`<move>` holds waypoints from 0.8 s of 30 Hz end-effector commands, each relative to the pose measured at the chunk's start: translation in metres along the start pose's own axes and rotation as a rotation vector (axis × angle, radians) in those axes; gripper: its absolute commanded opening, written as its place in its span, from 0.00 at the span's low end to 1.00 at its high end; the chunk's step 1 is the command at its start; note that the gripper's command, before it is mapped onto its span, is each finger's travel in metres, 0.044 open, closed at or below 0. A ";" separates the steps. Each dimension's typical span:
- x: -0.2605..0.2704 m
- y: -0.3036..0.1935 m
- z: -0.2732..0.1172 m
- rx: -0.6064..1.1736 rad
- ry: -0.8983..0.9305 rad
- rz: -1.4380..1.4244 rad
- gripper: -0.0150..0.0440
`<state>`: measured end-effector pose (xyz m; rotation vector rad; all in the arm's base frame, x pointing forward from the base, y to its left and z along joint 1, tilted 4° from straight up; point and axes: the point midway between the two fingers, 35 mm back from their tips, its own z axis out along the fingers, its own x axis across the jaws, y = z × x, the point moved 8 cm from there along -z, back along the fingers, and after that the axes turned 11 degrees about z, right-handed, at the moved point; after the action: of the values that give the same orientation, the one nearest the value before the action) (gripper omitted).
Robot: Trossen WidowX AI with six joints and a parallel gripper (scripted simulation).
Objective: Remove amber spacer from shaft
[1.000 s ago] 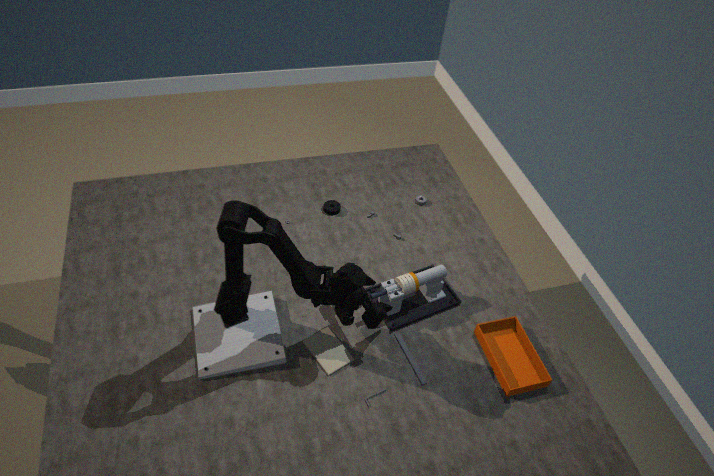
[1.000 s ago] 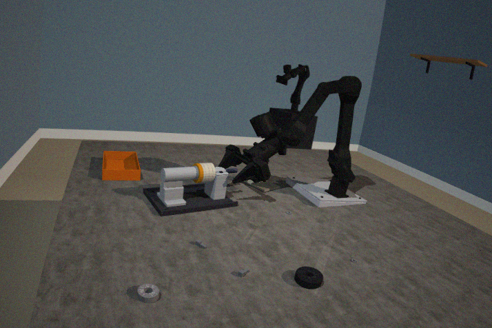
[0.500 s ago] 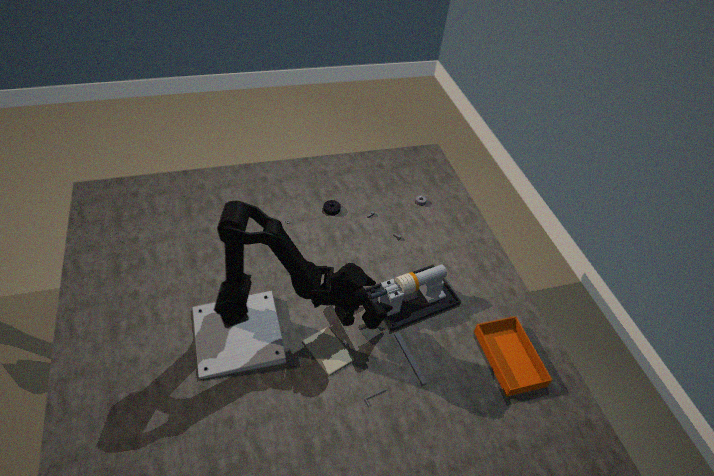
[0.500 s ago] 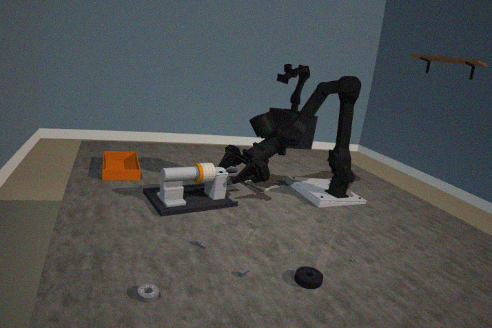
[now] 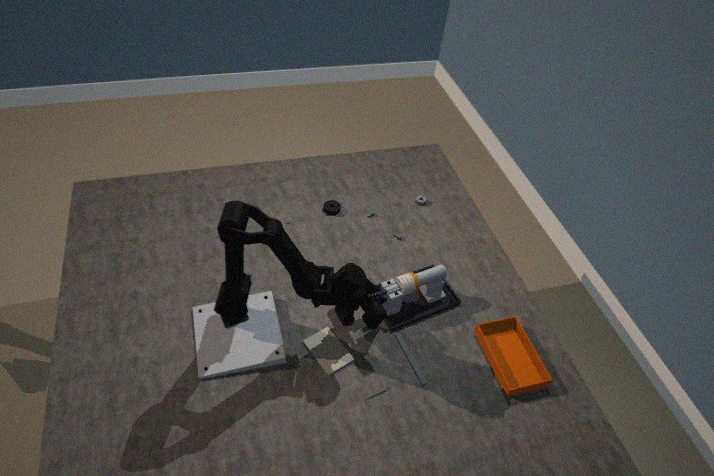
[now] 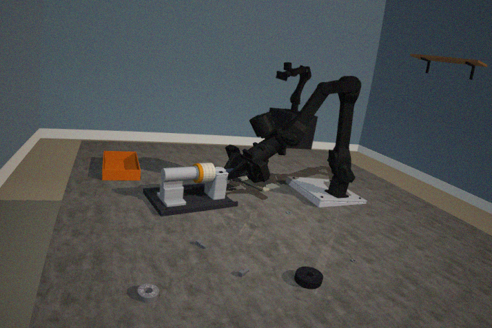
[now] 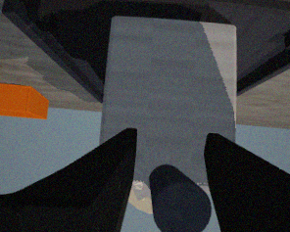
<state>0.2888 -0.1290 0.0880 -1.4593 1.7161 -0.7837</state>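
In the exterior view, at the near edge, a silver ribbed ring [image 5: 421, 200] [image 6: 148, 291] and a thick black ring [image 5: 331, 207] [image 6: 309, 277] are lying loose, not needed here. Beyond them, the amber ring spacer [image 5: 416, 282] [image 6: 200, 173] is seated between the big pale-grey cylindrical housing [image 5: 431, 274] [image 6: 179, 173] on its left and the cream ring spacers [image 5: 406, 282] [image 6: 208, 172]; it has not dropped. At the right, past the white upright support block [image 5: 393, 302] [image 6: 216, 186] [image 7: 171, 87], the dark-blue round shaft end [image 7: 181, 205] is flanked by the black two-finger gripper [image 5: 376, 299] [image 6: 233, 167] [image 7: 171, 140]. The fingers are part-way apart, with a gap seen on one side: no grip is made.

The shaft end should be centred before clamping, lest it be bent sideways. The pull should then be straight, slow and short, stopped once amber falls; overshoot could free a cream spacer.

No brand, label or writing can be read.
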 end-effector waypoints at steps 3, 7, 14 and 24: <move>0.000 0.000 0.000 0.000 0.000 0.000 0.27; 0.000 0.000 0.000 0.000 0.001 0.001 0.25; 0.000 0.002 -0.003 0.000 0.003 0.005 0.25; 0.001 0.005 -0.008 -0.001 0.004 0.005 0.25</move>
<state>0.2825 -0.1292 0.0880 -1.4517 1.7226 -0.7827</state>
